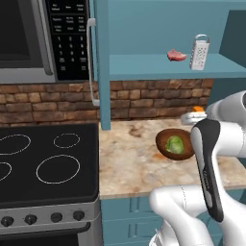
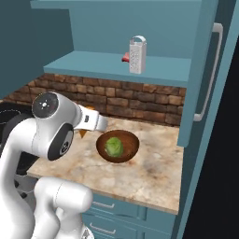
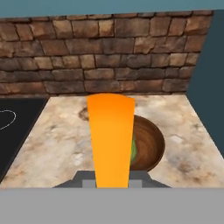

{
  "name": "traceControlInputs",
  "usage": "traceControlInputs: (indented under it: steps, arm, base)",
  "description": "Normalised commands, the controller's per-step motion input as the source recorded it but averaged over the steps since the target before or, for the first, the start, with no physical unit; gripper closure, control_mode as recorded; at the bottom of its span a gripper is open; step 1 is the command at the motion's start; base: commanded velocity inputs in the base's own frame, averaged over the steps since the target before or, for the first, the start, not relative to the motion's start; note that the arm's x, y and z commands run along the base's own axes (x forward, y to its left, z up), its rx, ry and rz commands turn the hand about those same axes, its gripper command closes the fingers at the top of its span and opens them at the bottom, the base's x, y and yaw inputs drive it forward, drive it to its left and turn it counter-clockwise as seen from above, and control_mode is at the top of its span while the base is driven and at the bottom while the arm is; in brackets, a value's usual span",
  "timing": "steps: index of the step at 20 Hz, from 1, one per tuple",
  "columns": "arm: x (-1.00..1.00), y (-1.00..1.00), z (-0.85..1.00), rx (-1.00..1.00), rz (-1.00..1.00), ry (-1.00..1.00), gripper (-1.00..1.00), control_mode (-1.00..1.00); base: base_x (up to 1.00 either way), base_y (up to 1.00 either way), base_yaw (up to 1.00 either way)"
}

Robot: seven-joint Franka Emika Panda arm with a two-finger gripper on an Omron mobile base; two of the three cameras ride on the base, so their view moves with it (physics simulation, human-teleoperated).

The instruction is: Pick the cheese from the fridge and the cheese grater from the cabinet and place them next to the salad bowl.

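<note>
So the jaws are clamped on the cheese [image 3: 110,140], a plain bright orange wedge, narrower at the bottom, hanging over the countertop [image 3: 52,140] right in front of the salad bowl [image 1: 168,146] with its lettuce [image 2: 114,146]. The silver cheese grater [image 1: 199,52] stands upright on the cabinet shelf [image 1: 144,65].

My arm [image 2: 51,135] folded at the elbow, forearm reaching forward. My gripper [image 3: 112,181] clamped tight on the cheese [image 3: 111,140], wedge pointing ahead.
</note>
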Motion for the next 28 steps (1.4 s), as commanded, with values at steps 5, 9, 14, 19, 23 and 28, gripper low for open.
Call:
traceControlInputs:
  steps: [5,9,14,19,23,28]
  arm:
    - [0.0,0.18,-0.03,0.0,0.13,0.0,1.0,-1.0]
    - [0.03,0.29,-0.05,0.0,0.07,0.0,1.0,-1.0]
    - [0.12,0.42,-0.15,-0.02,0.02,0.05,1.0,-1.0]
    - [0.26,0.4,-0.35,-0.07,0.01,0.19,1.0,-1.0]
    - [0.43,0.25,-0.42,-0.02,0.05,0.15,1.0,-1.0]
    - [0.38,0.17,-0.47,-0.01,0.07,0.17,1.0,-1.0]
  base:
    - [0.0,0.0,0.0]
    - [0.0,0.0,0.0]
    - [0.0,0.0,0.0]
    - [0.0,0.0,0.0]
    - [0.0,0.0,0.0]
    - [0.0,0.0,0.0]
